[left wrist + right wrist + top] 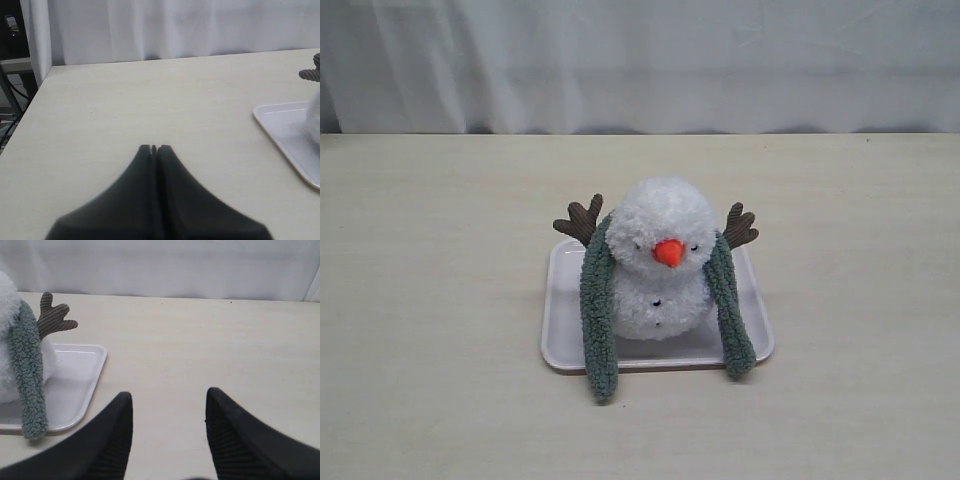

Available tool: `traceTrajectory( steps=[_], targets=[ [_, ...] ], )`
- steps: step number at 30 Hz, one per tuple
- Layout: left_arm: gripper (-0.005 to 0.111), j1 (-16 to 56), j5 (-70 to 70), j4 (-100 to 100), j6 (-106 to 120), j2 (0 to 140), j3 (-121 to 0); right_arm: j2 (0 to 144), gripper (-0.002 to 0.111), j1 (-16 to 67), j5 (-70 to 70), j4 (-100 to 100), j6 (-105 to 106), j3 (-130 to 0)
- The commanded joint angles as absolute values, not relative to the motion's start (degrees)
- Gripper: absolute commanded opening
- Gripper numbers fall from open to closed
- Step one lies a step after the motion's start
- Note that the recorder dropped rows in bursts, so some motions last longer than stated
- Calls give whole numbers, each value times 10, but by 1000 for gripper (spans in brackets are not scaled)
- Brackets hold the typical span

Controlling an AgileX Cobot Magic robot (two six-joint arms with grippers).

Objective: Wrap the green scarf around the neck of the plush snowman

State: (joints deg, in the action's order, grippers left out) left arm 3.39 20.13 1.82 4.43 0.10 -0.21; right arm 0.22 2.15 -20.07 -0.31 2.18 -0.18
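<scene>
The plush snowman sits upright on a white tray, with its orange nose facing the camera. The green scarf runs behind its head, and both ends hang down its sides past the tray's front edge. The back of the neck is hidden. In the right wrist view one scarf end and a brown twig arm show. My left gripper is shut and empty over bare table, well apart from the tray. My right gripper is open and empty, beside the tray. Neither gripper shows in the exterior view.
A pale wooden table carries the tray. A white curtain hangs behind the table's far edge. At the table's corner in the left wrist view stands dark equipment.
</scene>
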Motion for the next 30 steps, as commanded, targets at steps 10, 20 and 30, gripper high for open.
traceTrajectory(
  steps=[10,20,30],
  targets=[
    [0,36,192,18,43,0,0,0,45,21,-200,-13,19,0],
    [0,36,195,18,43,0,0,0,20,21,-203,-21,21,0],
    [0,36,195,18,43,0,0,0,4,21,-203,-21,21,0]
  ],
)
